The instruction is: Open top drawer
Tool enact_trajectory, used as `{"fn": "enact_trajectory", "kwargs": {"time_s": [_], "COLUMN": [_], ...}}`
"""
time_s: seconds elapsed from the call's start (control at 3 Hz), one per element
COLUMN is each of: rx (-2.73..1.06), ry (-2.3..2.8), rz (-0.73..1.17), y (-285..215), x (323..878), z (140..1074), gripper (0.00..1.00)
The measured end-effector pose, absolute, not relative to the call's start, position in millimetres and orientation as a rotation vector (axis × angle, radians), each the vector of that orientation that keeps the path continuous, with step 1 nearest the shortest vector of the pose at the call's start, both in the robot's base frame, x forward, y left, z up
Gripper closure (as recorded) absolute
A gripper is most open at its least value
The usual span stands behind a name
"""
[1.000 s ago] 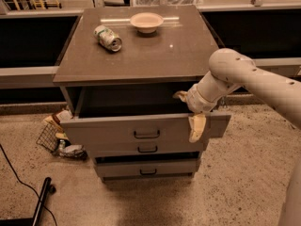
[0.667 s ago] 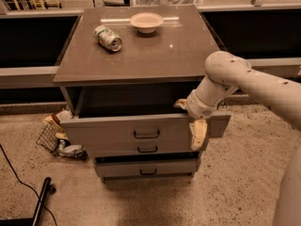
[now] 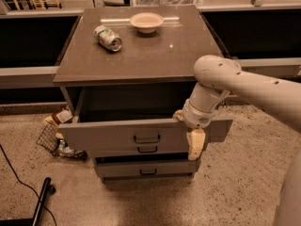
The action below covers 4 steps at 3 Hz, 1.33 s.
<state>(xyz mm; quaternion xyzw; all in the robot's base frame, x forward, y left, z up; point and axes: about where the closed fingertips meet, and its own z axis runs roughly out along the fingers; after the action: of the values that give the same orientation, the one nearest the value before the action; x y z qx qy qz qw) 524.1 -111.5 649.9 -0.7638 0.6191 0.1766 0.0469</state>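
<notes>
A: So, anything move in the last second?
B: Barely. The top drawer (image 3: 117, 134) front sits slightly lower in view than a second ago, so it's come out a touch more. It's well clear of the cabinet top (image 3: 141, 60), with the dark cavity open behind it.
A: Gripper?
B: The gripper (image 3: 194, 136) has slid down a little. It now hangs over the front panel's top edge, right of the handle (image 3: 146, 139). The arm (image 3: 254, 86) has drifted slightly left. The gripper is still mostly open, and it's not clamping the panel yet. Can't tell whether it's closing.
A: Meaning?
B: I'd say the pull isn't done yet. The lower drawers (image 3: 146, 169) are shut. What's left is probably closing on the front and pulling it further out.
</notes>
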Motion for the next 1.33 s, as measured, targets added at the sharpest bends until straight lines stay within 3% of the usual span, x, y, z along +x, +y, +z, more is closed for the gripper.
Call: {"fn": "enact_trajectory", "kwargs": {"time_s": [1.0,1.33], "rx": [-2.402,-2.402], "ry": [1.870,1.870], "rz": [0.588,0.588], "y": [-96,-96], "x": [487,487], "z": [656,656], "gripper": [0.88,0.85]}}
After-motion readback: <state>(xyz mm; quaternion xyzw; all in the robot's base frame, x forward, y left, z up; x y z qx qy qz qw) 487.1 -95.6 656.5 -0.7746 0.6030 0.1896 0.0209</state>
